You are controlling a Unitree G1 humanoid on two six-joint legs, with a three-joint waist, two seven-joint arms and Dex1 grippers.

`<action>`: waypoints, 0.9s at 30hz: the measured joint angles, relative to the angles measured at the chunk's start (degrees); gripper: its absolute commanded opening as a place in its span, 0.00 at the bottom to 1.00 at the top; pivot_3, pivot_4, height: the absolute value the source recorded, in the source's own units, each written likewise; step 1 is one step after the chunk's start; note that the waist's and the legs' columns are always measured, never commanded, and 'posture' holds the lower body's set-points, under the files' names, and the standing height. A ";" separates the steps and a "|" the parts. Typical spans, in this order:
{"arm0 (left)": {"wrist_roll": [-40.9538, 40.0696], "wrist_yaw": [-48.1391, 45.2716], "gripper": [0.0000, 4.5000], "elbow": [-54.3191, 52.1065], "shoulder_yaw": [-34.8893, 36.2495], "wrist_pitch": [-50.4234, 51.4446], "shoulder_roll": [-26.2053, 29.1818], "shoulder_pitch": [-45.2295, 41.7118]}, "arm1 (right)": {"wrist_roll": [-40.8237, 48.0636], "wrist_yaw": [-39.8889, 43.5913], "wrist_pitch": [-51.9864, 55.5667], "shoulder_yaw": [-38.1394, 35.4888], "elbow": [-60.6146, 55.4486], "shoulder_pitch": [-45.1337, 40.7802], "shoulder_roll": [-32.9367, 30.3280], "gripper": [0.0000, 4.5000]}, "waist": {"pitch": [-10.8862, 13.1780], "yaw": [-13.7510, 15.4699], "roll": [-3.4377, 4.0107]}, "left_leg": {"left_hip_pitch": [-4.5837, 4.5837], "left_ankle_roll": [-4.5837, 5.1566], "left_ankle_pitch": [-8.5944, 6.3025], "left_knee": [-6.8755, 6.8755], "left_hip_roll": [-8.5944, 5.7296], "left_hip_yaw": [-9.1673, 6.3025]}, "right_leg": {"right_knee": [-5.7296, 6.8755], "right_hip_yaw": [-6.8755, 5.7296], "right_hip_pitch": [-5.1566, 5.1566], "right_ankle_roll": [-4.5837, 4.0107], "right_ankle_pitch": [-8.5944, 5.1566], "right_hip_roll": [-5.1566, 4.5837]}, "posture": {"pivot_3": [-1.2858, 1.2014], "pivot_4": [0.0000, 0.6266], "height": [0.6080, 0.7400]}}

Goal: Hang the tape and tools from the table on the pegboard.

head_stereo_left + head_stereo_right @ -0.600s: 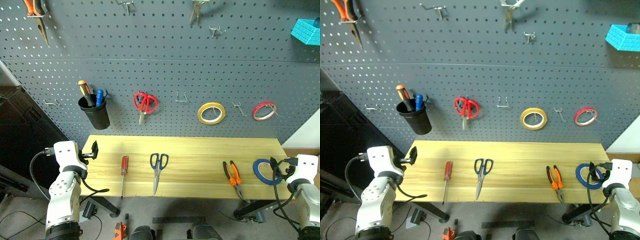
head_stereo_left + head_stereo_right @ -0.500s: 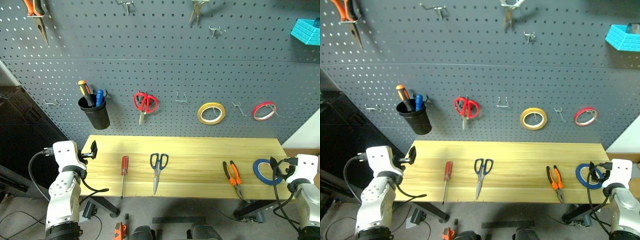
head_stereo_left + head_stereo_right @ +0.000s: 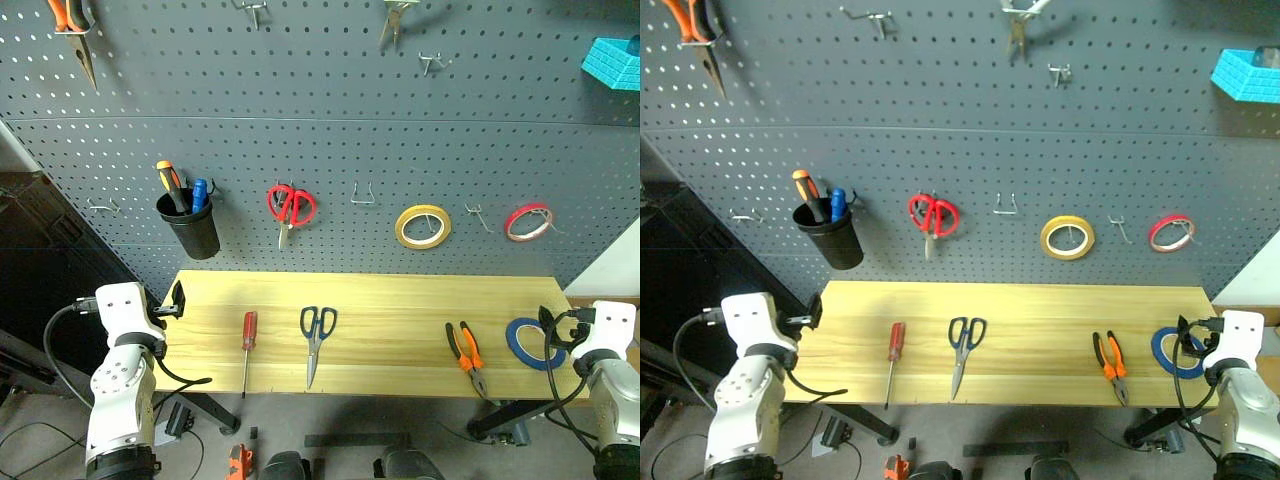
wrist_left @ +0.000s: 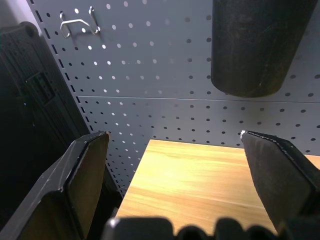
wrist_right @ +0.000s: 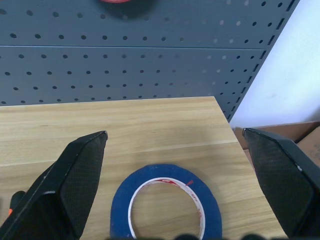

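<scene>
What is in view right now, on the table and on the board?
table: one, light wood, below pegboard
pegboard: one, dark grey, behind
screwdriver: one, red handle, table left
scissors: one, dark blue, table middle
pliers: one, orange-black, table right
tape: one, blue, table right end
cup: one, black, on board
red scissors: one, on board
yellow tape: one, on board
red tape: one, on board
left gripper: open
right gripper: open

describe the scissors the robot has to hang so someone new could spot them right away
Start at the long light wood table under the dark grey pegboard. Four things lie in a row along its front; the scissors are second from the left, between the red-handled screwdriver and the orange-and-black pliers. Their handles are dark blue, unlike the red-handled scissors hanging on the board above.
</scene>
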 measured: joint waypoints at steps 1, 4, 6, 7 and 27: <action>0.02 -0.05 1.00 0.00 -0.02 0.03 0.00 -0.02 | 0.00 0.01 0.00 0.00 0.06 -0.07 -0.09 0.99 | 0.00 0.00 0.00 | 0.00 0.00 0.00 0.00 0.00 0.00 | 0.00 0.00 0.00 0.00 0.00 0.00 | 0.48 0.10 1.00; 0.00 -0.77 1.00 -0.14 -0.70 0.17 -0.01 -0.06 | 0.00 0.15 0.00 0.00 0.11 -0.10 -0.22 0.99 | 0.01 -0.01 -0.01 | 0.00 0.00 0.00 0.00 0.00 0.00 | 0.00 0.01 0.00 0.00 0.00 0.00 | 0.48 0.10 1.00; 0.23 -0.88 1.00 -0.67 -1.80 0.24 -0.05 -0.12 | -0.14 0.42 0.00 0.13 0.06 0.04 -0.27 0.99 | 0.02 -0.02 -0.03 | 0.00 0.00 0.00 0.00 0.00 0.01 | 0.00 0.01 0.00 0.00 0.00 0.00 | 0.47 0.11 1.00; 0.41 -0.80 1.00 -1.05 -2.46 0.69 -0.06 -0.33 | -0.48 0.55 0.00 0.56 -0.09 0.49 -0.53 0.99 | 0.03 -0.02 -0.05 | 0.00 0.00 0.00 0.00 0.00 0.01 | 0.00 0.01 0.00 0.00 0.00 0.00 | 0.47 0.12 1.00; 2.47 -29.32 1.00 -13.96 -32.47 10.97 4.42 -7.76 | -1.58 4.48 17.54 5.44 -20.83 10.34 -4.41 0.99 | 6.43 -2.18 0.39 | -0.27 0.07 -0.03 0.07 -0.03 0.20 | -0.08 0.20 -0.11 0.07 -0.03 0.25 | 0.39 0.40 1.00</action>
